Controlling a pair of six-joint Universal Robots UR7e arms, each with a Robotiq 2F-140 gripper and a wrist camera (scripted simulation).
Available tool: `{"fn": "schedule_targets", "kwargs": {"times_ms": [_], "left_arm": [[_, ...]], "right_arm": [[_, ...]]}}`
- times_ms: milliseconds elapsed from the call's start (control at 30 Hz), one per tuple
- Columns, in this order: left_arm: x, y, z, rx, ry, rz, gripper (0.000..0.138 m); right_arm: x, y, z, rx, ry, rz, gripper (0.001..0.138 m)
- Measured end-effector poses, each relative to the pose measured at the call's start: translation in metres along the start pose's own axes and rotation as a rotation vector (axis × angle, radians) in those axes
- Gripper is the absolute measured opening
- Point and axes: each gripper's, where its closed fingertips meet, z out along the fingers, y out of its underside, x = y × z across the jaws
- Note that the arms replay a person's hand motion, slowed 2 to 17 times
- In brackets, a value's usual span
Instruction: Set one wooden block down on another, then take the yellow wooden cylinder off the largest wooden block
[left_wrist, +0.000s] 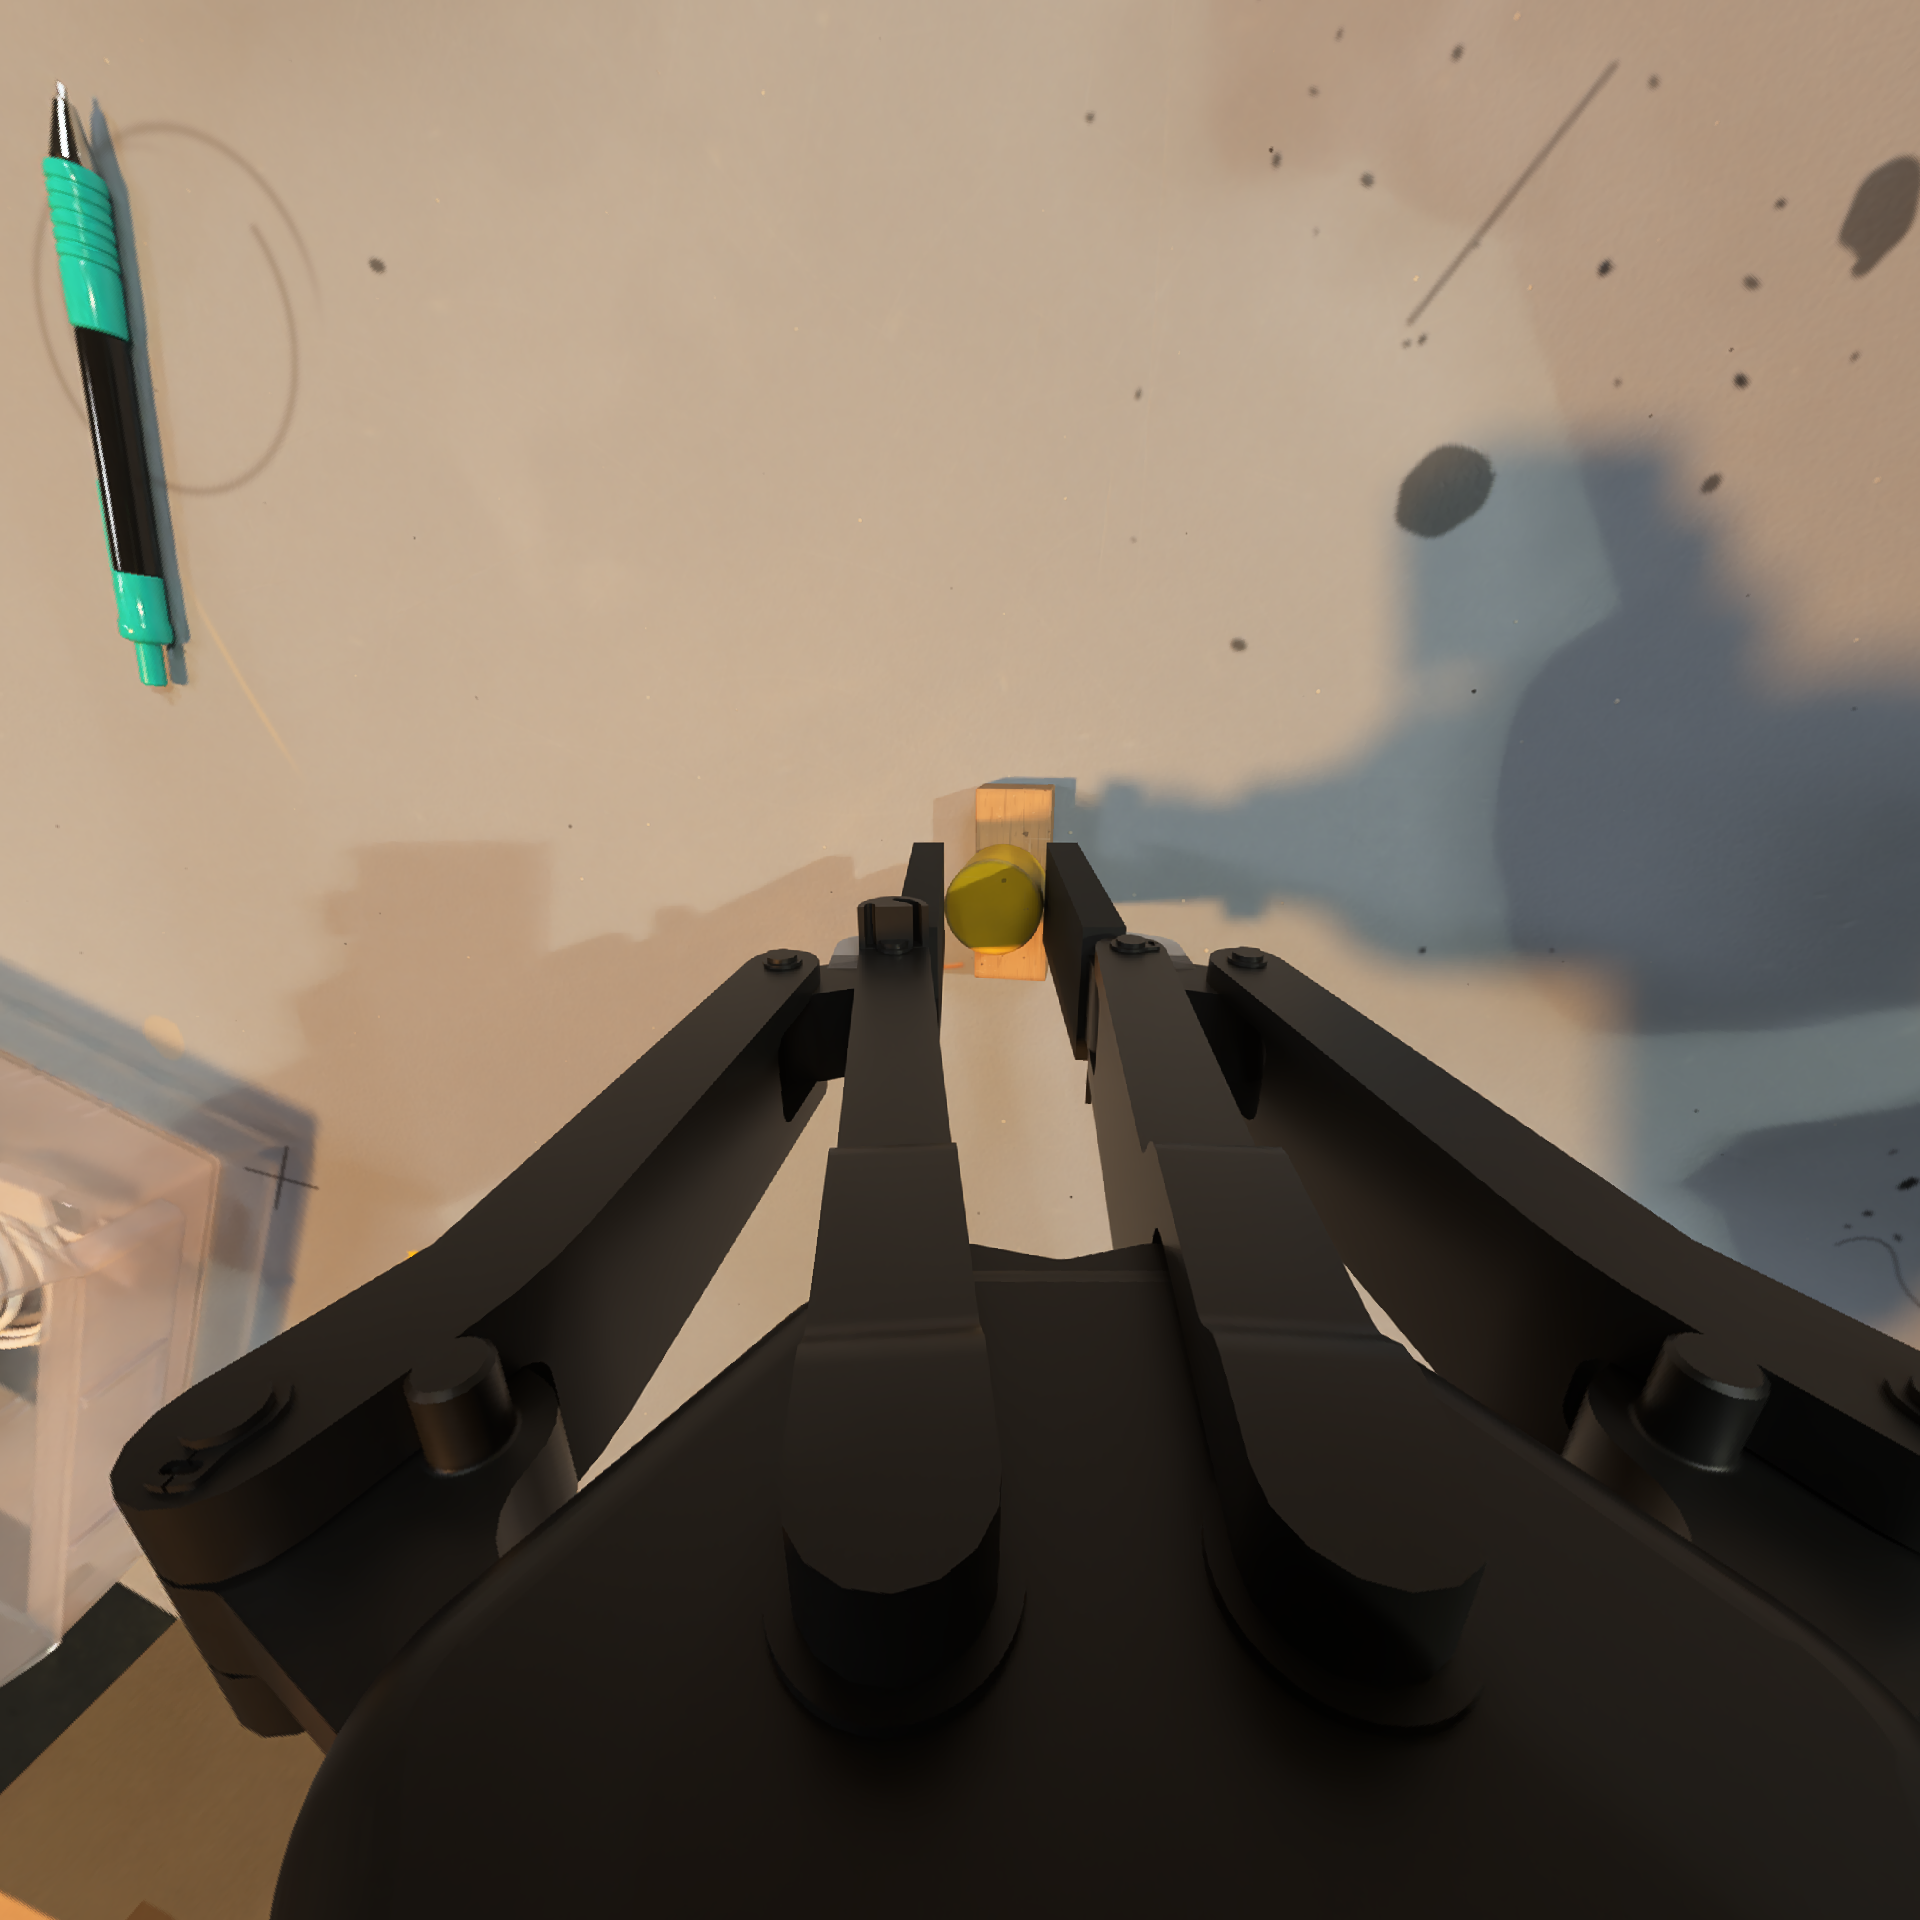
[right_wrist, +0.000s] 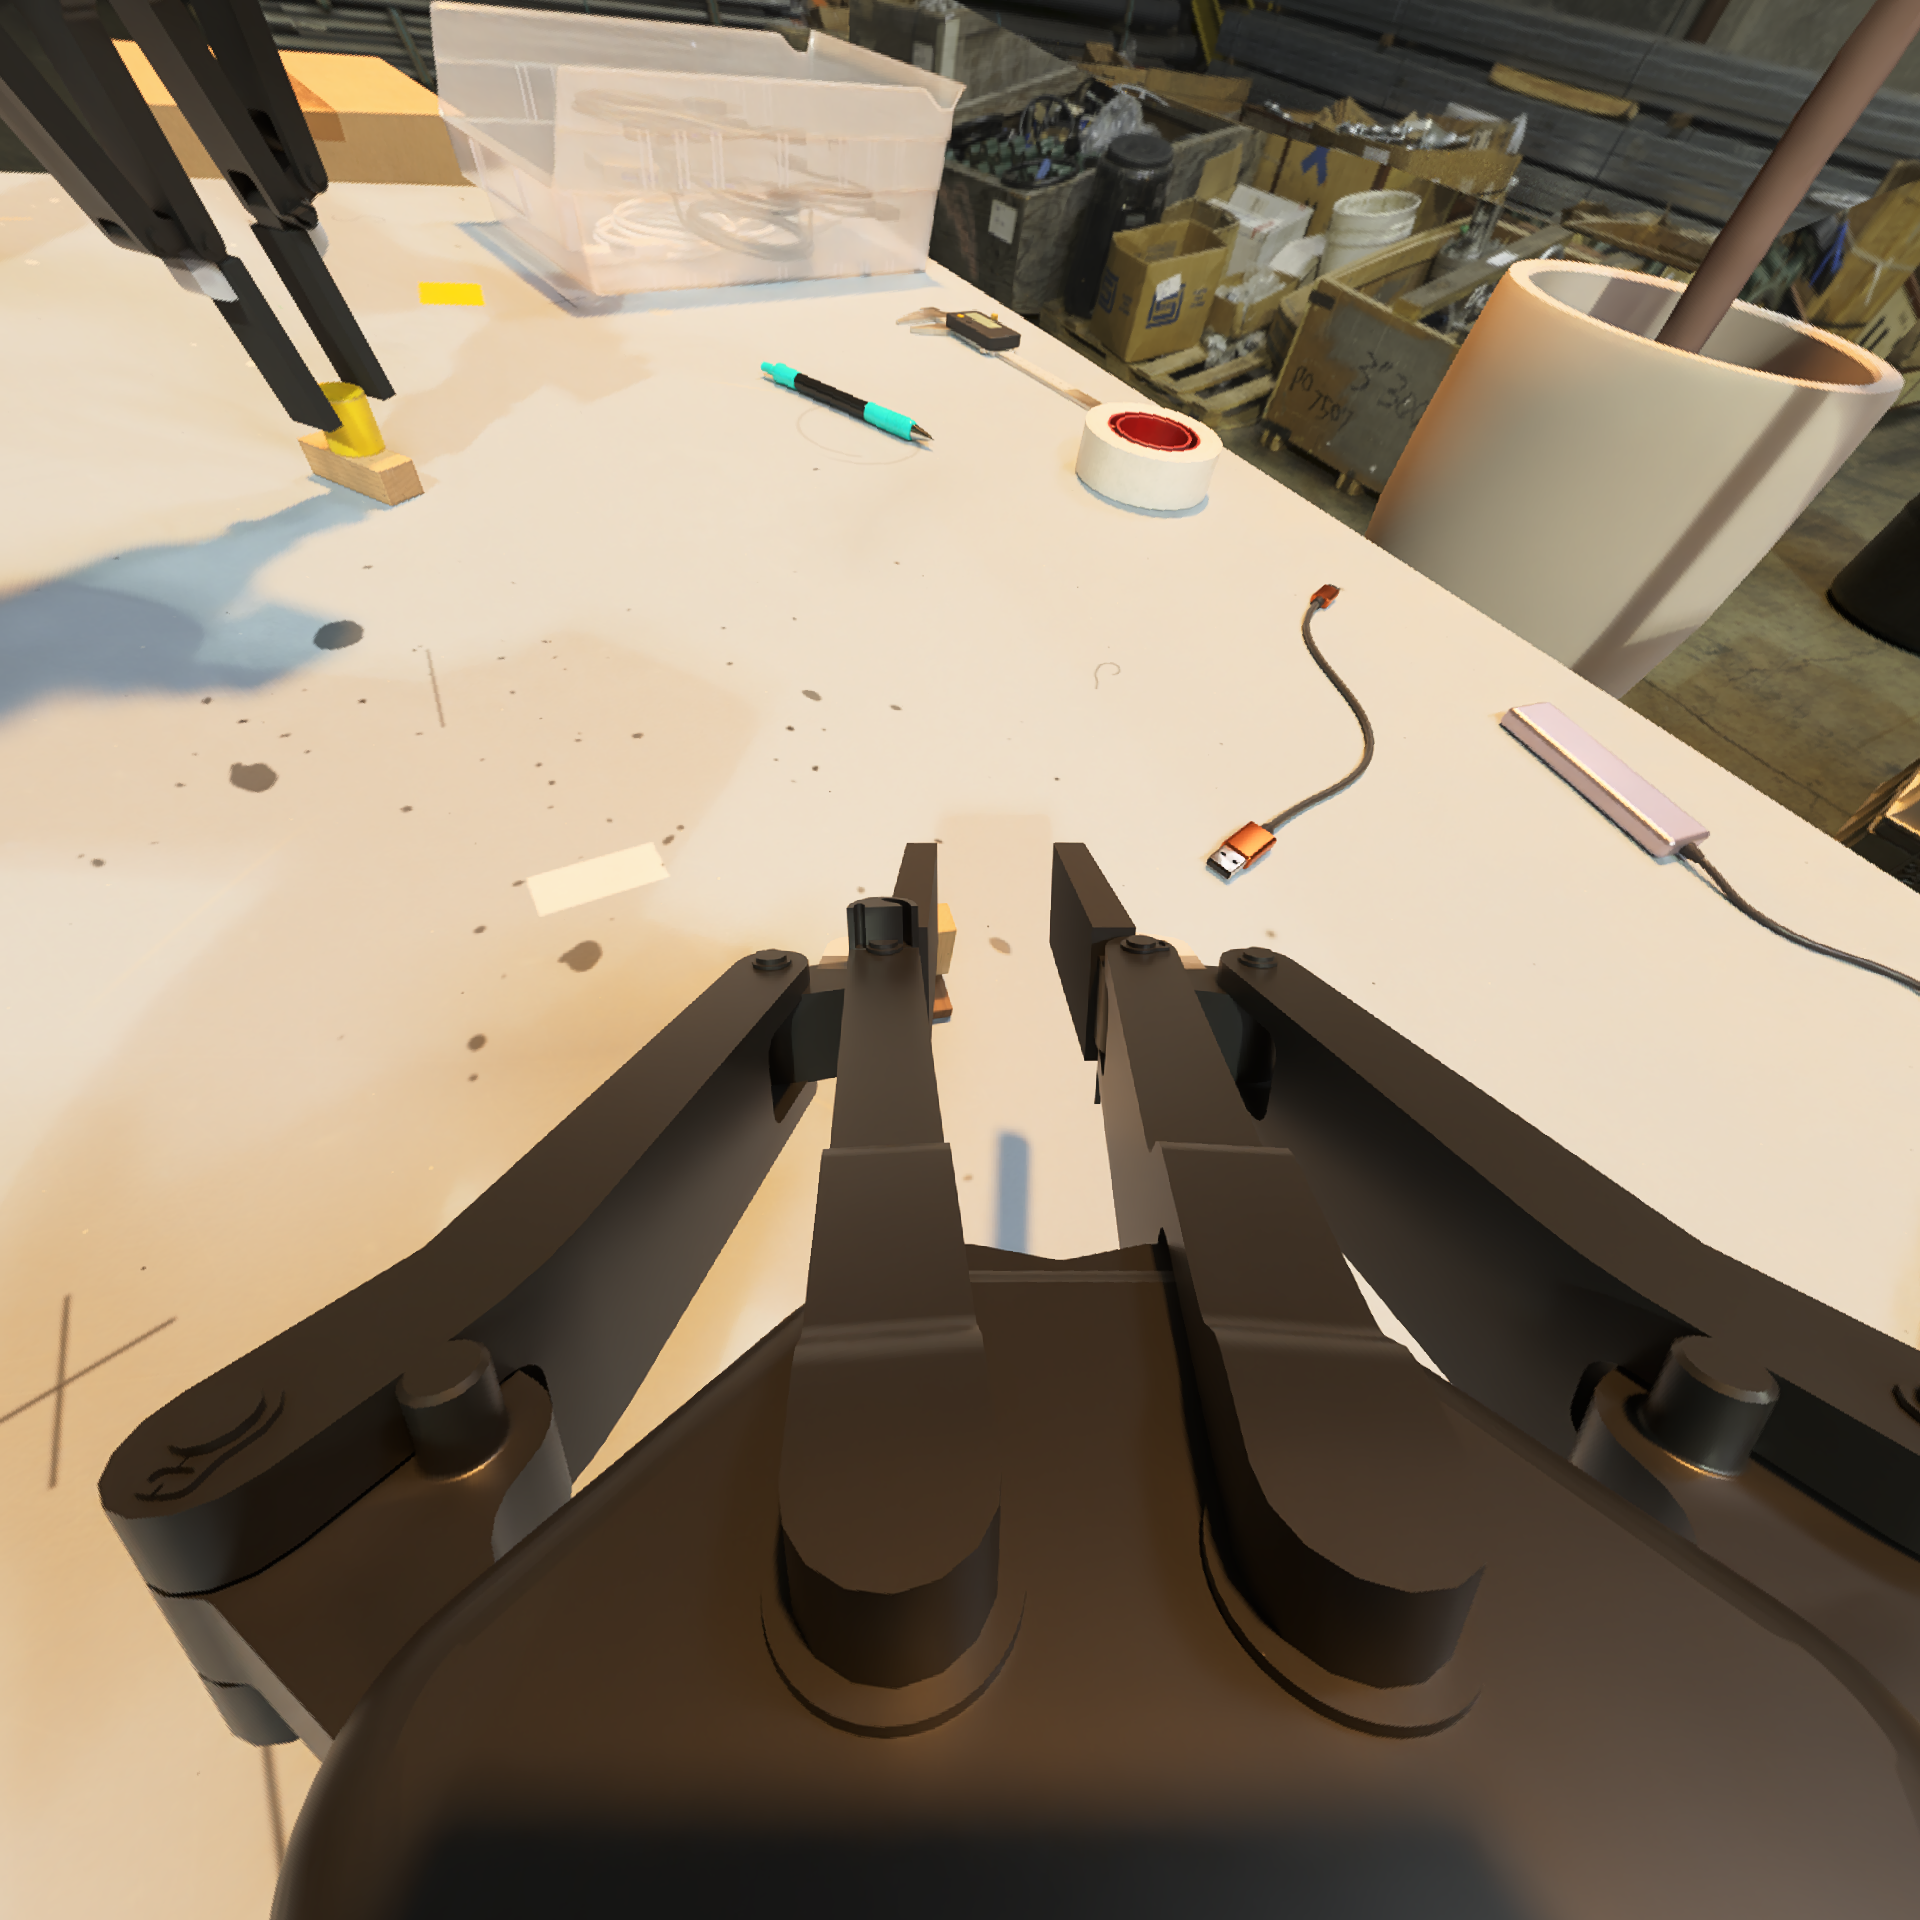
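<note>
The left pincer (left_wrist: 994, 883) stands closed on the short yellow wooden cylinder (left_wrist: 994, 899), one finger against each side; in the right wrist view the cylinder (right_wrist: 353, 418) stands upright on the flat pale rectangular wooden block (right_wrist: 364, 473), and whether its base touches the block or sits just clear cannot be told. That block lies flat on the stained cream worktop (right_wrist: 727, 644). The right pincer (right_wrist: 992, 883) is partly open and holds nothing; a small stack of wooden blocks (right_wrist: 943, 935), a pale one over an orange-brown one, shows just beside its left finger, mostly hidden behind it. Elsewhere on the worktop: a teal and black pen (right_wrist: 844, 401), a white roll of tape with a red core (right_wrist: 1147, 455), an orange-ended USB cable (right_wrist: 1340, 727) and a clear plastic tray (right_wrist: 707, 156) of cords at the far edge.
</note>
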Motion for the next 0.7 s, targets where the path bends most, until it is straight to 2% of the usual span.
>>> {"fn": "schedule_targets", "kwargs": {"times_ms": [267, 467, 700], "left_arm": [[0.001, 0.0, 0.002, -0.026, 0.003, 0.015, 0.026], [0.009, -0.002, -0.005, -0.005, 0.067, 0.002, 0.026], [0.016, -0.006, -0.029, 0.051, 0.155, -0.017, 0.026]], "right_arm": [[0.0, 0.001, -0.001, 0.016, -0.001, 0.007, 0.029], [0.0, 0.001, -0.003, 0.026, -0.003, 0.006, 0.029], [-0.001, -0.001, -0.006, 0.036, -0.006, 0.004, 0.028]]}}
